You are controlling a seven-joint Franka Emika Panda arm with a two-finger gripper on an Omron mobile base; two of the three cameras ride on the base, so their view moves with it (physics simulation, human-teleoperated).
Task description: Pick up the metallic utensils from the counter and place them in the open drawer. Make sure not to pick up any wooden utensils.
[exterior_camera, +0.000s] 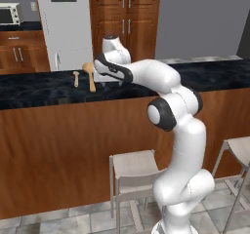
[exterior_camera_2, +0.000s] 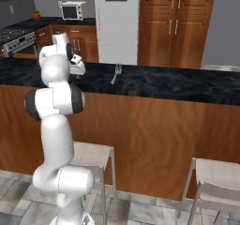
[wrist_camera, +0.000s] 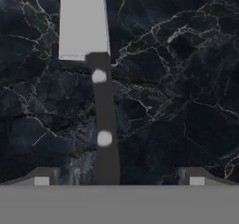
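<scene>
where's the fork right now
In the right base view the fork lies on the black counter, right of the arm and below the white fridge.

No readable text, labels, signs — none

Reddish-brown cabinets [exterior_camera_2: 176,25] flank a white fridge [exterior_camera_2: 116,22]. A microwave [exterior_camera_2: 71,11] sits far left. Pale stools [exterior_camera: 134,172] stand on grey floor tiles [exterior_camera: 58,223]; wall [exterior_camera: 200,18] grey.
</scene>
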